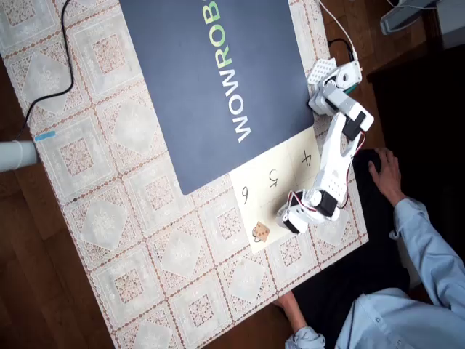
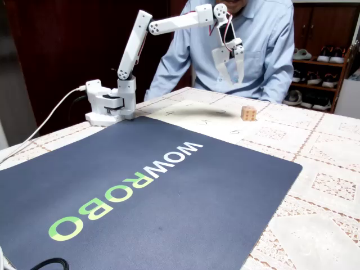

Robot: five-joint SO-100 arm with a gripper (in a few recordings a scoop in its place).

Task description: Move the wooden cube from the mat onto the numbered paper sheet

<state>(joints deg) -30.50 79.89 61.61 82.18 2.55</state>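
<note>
Wooden cube (image 1: 261, 233) is sitting on the numbered paper sheet (image 1: 290, 171) near its corner, while the empty tool (image 2: 231, 72) is hanging nearly closed above, slightly aside.

The mat (image 1: 218, 80) runs off the top edge of the overhead view, which cuts its lettering after "WOWROB"; in the fixed view the mat (image 2: 185, 208) is cut by the left and bottom edges. The sheet (image 1: 280, 193) is partly covered by the arm (image 1: 336, 156) in the overhead view, so numerals beyond 4, 5 and 6 are hidden there. In the fixed view the numerals on the sheet (image 2: 197, 118) are too faint and foreshortened to read surely. The dots on the cube (image 1: 261, 233) are too small to count. The person (image 2: 247, 50) is cut off at the top edge. The desk (image 1: 138, 240) runs past the edges.
</note>
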